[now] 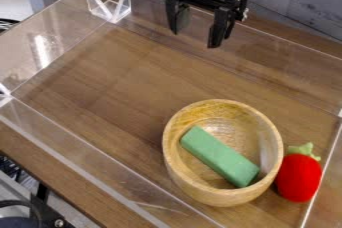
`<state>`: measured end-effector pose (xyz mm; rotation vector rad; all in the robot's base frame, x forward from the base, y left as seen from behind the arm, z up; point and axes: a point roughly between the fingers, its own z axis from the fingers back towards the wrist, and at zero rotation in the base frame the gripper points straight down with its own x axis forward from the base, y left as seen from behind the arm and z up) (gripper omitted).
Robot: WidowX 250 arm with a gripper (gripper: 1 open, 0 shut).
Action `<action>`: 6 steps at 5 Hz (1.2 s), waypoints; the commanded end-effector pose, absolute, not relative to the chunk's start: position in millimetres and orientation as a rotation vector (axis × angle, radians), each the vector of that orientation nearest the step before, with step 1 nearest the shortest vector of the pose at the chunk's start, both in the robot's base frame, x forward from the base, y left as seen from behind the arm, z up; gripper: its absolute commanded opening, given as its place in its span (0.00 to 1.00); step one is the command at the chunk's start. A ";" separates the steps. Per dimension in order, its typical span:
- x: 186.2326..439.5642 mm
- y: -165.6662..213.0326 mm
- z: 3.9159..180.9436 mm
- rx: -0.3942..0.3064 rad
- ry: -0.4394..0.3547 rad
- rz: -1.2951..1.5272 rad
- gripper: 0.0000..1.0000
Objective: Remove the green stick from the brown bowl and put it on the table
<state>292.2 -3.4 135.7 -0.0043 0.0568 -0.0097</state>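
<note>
Bowl (223, 152), brown, holds green stick (219, 156) lying diag.; pincer (198, 31) open, well apart.

single cam, raised, looking down at an angle across table (120, 92), near acrylic wall at bottom edge, far side w/ gripper (201, 32) at top, mid-range, whole enclosure nearly in frame
</note>
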 end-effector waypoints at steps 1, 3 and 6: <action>277.2 -13.6 118.7 -0.007 0.084 -0.025 1.00; 212.3 -54.6 124.7 -0.024 0.073 0.161 1.00; 182.9 -85.1 106.4 -0.113 -0.032 0.775 1.00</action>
